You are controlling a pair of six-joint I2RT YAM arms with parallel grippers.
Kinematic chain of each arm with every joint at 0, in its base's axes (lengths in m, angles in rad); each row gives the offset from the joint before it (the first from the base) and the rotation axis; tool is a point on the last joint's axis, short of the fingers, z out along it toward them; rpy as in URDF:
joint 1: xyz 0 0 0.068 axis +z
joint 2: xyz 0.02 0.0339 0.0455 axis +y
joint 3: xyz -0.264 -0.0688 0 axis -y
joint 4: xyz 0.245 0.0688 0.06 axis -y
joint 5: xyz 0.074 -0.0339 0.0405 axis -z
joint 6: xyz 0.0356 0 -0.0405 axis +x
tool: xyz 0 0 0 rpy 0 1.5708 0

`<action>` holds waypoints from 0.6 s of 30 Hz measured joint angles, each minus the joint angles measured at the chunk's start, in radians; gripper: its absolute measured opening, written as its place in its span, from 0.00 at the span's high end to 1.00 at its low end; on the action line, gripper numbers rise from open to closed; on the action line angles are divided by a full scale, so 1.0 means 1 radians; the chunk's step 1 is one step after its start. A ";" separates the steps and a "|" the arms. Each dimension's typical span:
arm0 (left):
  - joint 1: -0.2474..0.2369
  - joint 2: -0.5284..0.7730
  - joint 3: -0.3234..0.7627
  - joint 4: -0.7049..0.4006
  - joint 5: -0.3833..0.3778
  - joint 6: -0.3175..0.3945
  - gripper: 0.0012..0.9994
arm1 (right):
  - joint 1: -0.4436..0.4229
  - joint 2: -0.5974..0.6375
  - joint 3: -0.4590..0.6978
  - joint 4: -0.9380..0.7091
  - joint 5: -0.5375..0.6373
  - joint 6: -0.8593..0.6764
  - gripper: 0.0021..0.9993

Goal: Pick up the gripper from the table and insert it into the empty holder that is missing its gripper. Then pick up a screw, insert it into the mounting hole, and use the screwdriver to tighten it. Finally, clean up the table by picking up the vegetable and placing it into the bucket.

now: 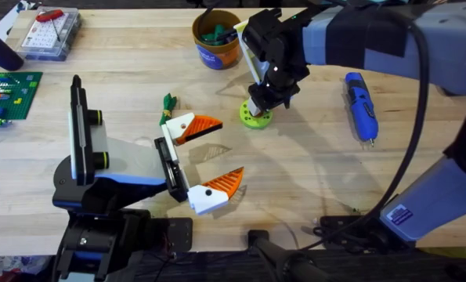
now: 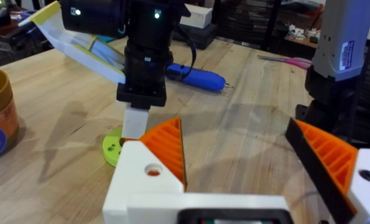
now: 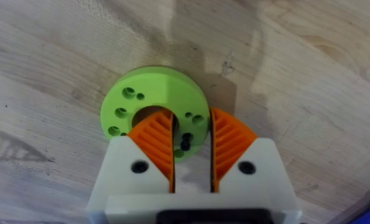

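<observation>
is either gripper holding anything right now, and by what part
The right gripper pinches the lime-green ring by its rim, one finger in the centre hole. The left gripper holds nothing.

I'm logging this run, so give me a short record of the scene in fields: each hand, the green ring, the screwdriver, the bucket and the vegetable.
left hand: open, well above the table, holding nothing
right hand: fingers narrowly apart, pointing down at the green ring
green ring: flat on the table, a small dark screw between the pads over its rim
screwdriver: lying on the table, right of the ring
bucket: upright at the far edge, items inside
vegetable: on the table by the left hand's far finger
</observation>
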 joint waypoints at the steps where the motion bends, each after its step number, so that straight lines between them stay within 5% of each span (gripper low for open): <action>1: 0.000 0.000 0.000 -0.005 0.000 -0.001 0.01 | 0.000 0.000 0.000 -0.001 0.000 0.000 0.72; 18: 0.000 0.000 0.000 -0.048 0.000 -0.004 0.01 | -0.001 -0.001 0.000 -0.003 0.000 0.000 0.71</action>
